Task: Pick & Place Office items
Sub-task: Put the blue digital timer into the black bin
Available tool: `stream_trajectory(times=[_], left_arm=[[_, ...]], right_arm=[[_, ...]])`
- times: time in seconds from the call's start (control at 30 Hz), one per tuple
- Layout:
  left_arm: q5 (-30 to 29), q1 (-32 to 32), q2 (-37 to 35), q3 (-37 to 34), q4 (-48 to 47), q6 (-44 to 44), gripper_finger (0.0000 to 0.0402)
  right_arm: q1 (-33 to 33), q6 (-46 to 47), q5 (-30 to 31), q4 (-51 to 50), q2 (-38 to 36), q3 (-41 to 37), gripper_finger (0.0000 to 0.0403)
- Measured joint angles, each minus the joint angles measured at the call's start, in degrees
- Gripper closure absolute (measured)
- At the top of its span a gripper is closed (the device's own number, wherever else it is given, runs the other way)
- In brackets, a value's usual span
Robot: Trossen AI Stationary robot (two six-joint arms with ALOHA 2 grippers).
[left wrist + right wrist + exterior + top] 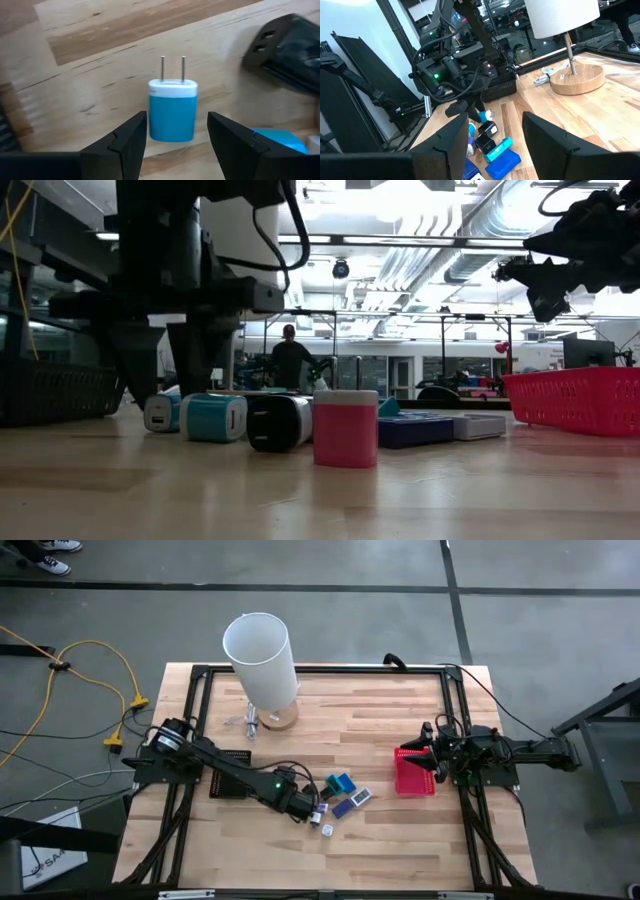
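A blue and white plug adapter (172,111) lies flat on the wooden counter (100,75) between the parted fingers (125,142) of the left gripper (318,815), beside other small office items (345,795), while farther off the right gripper (432,755) hovers, fingers apart, over the red basket (412,780)

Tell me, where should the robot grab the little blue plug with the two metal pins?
Best on the blue plug's two flat long sides, probably coming straight down from above. It lies flat on the wooden table, with its pins pointing away from the left tool. That tool's open fingers already stand one on each side of the blue body, so closing there should pinch it squarely, clear of the thin pins.
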Motion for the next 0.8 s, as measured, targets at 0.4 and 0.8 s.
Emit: stream_trajectory(times=[0.4,0.8], left_arm=[[-0.4,0.0,-0.5,0.0,-0.4,0.1,0.0202],[-2.5,0.0,-2.3,0.0,-2.1,2.2,0.0202]], right_arm=[[0.0,0.0,0.0,0.0,0.0,0.0,0.0229],[0.0,0.0,0.0,0.0,0.0,0.0,0.0229]])
